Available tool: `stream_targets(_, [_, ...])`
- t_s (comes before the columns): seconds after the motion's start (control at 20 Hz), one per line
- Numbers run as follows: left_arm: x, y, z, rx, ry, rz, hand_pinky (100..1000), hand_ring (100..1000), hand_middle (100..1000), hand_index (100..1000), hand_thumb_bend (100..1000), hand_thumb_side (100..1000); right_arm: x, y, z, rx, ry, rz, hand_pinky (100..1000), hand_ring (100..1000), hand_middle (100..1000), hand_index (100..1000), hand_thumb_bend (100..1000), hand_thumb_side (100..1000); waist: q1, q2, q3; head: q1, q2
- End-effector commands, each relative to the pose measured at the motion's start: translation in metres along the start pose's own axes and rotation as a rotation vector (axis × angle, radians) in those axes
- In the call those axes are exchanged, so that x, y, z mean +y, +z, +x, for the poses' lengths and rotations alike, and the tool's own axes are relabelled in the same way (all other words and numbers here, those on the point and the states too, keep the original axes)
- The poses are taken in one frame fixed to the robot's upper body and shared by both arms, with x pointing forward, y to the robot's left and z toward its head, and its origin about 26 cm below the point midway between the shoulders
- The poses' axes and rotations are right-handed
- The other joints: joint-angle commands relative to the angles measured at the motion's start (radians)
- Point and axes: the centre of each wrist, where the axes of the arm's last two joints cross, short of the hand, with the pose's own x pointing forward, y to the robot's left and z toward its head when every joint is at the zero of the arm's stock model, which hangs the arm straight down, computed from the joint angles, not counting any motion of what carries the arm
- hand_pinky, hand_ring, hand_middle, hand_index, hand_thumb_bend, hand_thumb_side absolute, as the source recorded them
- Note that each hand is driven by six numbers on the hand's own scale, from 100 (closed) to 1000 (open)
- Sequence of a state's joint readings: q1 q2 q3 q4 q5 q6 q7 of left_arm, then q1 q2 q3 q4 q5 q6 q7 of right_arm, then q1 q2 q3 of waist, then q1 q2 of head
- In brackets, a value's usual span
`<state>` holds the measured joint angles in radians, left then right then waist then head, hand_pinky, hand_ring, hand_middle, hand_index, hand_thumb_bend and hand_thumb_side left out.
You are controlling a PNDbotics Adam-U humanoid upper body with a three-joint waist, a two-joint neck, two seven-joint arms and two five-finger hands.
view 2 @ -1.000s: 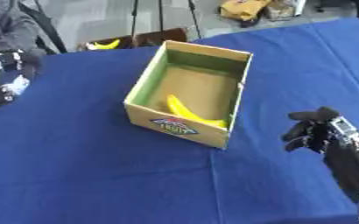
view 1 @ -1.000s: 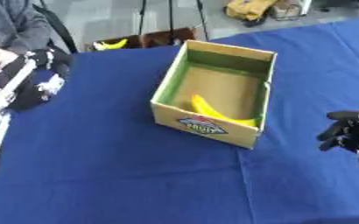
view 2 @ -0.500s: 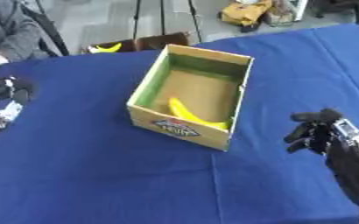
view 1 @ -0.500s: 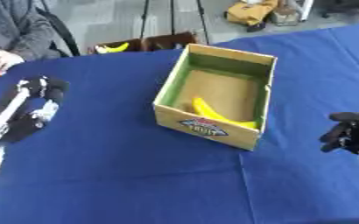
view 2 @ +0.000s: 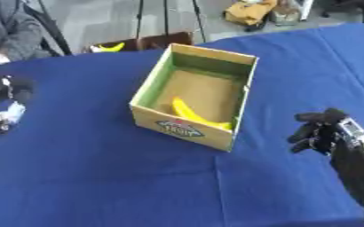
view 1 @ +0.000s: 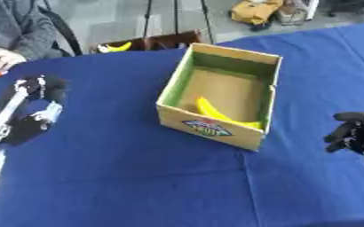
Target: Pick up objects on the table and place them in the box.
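A yellow banana is seen lying inside the cardboard box at the centre of the blue tabletop, against the near wall. It is curved and smooth-skinned. It is judged light, fairly stiff but easily bruised, and somewhat slippery; a hold across its thick middle is advised. The box is open-topped, with a green inner wall and a printed label on its front. The right hand is held at 3 o'clock from the box, open and empty. The left hand is positioned at 9 o'clock, partly open and empty.
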<state>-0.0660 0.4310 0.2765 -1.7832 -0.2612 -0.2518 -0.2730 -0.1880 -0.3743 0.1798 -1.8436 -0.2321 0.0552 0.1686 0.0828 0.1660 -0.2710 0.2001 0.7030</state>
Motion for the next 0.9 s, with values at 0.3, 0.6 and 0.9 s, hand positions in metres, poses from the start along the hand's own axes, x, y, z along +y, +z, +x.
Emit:
stream_targets(0.3, [0.011, -0.001, 0.005, -0.006, -0.012, 0.016, 558, 596, 613, 760, 100, 362, -0.002, -0.001, 0.006, -0.021, 0.005, 0.001, 555, 607, 514, 756, 100, 1000, -0.008, -0.014, 0.002, 0.0, 0.002])
stream_targets(0.6, [0.014, -0.001, 0.007, -0.015, -0.038, 0.028, 575, 614, 634, 787, 100, 466, -0.002, -0.001, 0.006, -0.021, 0.005, 0.0, 556, 606, 514, 756, 100, 1000, -0.007, -0.013, 0.004, 0.0, 0.002])
stream_targets(0.9, [0.025, 0.0, 0.011, -0.035, -0.178, -0.021, 608, 642, 667, 816, 372, 496, -0.002, -0.001, 0.006, -0.019, 0.004, 0.0, 556, 606, 514, 757, 100, 1000, -0.007, -0.014, 0.006, -0.001, 0.002])
